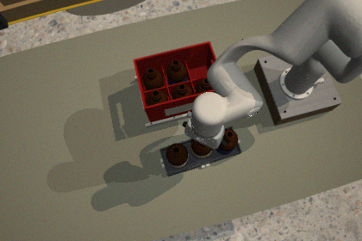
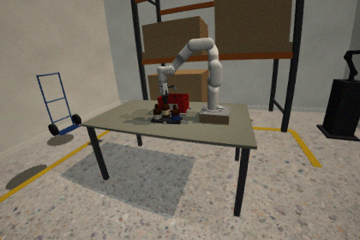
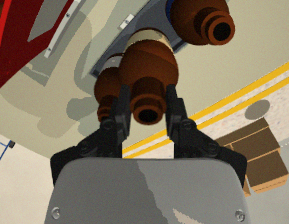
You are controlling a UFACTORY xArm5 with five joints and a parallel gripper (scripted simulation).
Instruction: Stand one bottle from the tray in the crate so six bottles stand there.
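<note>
My gripper (image 3: pixel 148 95) (image 2: pixel 165 105) is shut on the neck of the middle brown bottle (image 3: pixel 149 62) (image 1: pixel 200 148), which stays upright over the middle of the dark grey tray (image 1: pixel 166 165) (image 3: pixel 149 8). It seems to hang slightly above the tray. Two more bottles stand on the tray, one to the left (image 1: pixel 177 154) (image 3: pixel 107 87) and one to the right (image 1: pixel 228 139) (image 3: pixel 203 16). The red crate (image 1: pixel 172 52) (image 3: pixel 31 39) (image 2: pixel 183 98) stands just behind the tray. It holds several bottles, such as one bottle (image 1: pixel 152 77). Its back right cell (image 1: pixel 196 61) is empty. The arm's wrist hides the fingers in the top view.
The arm's grey base block (image 1: pixel 297 98) sits to the right of the crate on the table (image 1: pixel 65 98). The arm's elbow link hangs over the crate's right end. Shelving with cardboard boxes (image 2: pixel 173 38) stands behind the table, and a blue hand truck (image 2: pixel 57 106) is at the left wall.
</note>
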